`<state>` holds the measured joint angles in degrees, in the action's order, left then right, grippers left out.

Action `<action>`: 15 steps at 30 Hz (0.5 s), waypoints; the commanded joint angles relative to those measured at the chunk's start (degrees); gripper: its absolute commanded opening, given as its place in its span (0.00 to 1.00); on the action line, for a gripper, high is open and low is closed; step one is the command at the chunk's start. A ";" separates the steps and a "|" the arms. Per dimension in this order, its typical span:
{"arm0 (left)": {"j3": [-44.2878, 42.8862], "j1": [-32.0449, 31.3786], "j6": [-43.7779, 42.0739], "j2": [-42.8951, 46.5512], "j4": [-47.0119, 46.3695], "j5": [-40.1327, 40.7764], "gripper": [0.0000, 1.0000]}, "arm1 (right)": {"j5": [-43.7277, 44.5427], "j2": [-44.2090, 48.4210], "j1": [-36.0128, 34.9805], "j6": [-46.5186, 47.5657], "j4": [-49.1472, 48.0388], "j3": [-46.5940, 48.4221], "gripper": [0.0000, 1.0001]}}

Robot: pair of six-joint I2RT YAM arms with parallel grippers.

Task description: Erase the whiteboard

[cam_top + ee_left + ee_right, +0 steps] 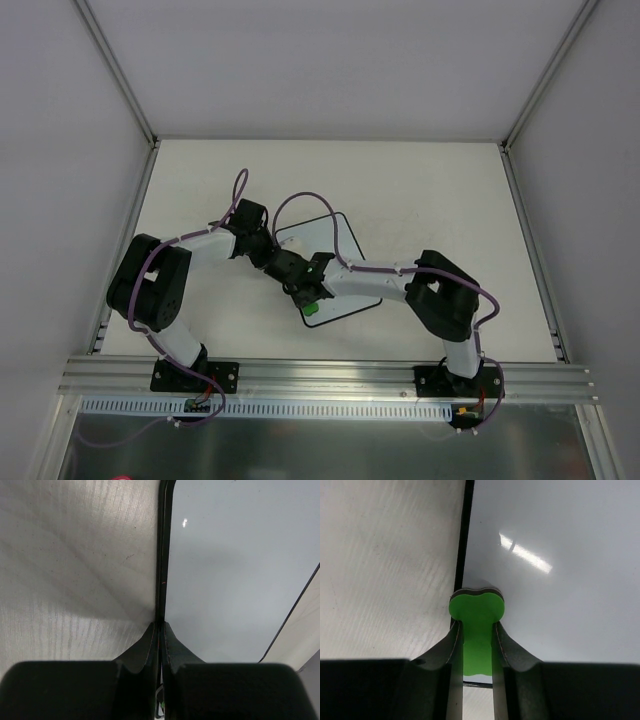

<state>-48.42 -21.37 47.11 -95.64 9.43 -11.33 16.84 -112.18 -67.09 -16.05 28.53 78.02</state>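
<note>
The whiteboard (322,240) lay flat near the middle of the desk (420,200), turned at a slant, with both arms reaching in over its near-left part. The right claw (476,625) was closed tight on the waist of the green bone-shaped eraser (476,611), whose far end sat just at the board's black left border, close to a corner. The left claw (160,625) was closed with its tips down on that same border, which ran in between its fingers; whether it pressed the board down could not be told. No writing showed on the stretches of board seen from the wrists, though the arms hid part of it from above. The wiping stroke would likely go best with the eraser's dark felt face kept flat on the surface, with even downward pressure and overlapping passes carried inward from the border. The left claw should pin the board so it could not slide, and the two wrists, already close, needed room.
</note>
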 commanded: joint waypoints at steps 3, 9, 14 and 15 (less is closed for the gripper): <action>3.25 -0.17 -2.29 -3.59 8.59 6.15 0.00 | 7.76 2.57 3.62 -5.29 7.67 -4.53 0.00; 3.60 0.45 -2.64 -3.42 8.59 6.24 0.00 | 7.85 10.38 10.21 -10.04 8.20 -15.08 0.00; 4.04 0.97 -2.90 -2.98 8.59 6.50 0.00 | 3.91 13.83 15.75 -11.72 4.35 -21.84 0.00; 4.13 0.89 -2.82 -2.89 8.59 6.32 0.00 | 3.81 13.92 16.37 -11.81 4.08 -21.94 0.00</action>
<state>-48.14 -21.26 47.13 -95.55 9.23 -11.62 20.29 -97.95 -52.47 -25.74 29.23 59.66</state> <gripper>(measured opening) 0.017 0.228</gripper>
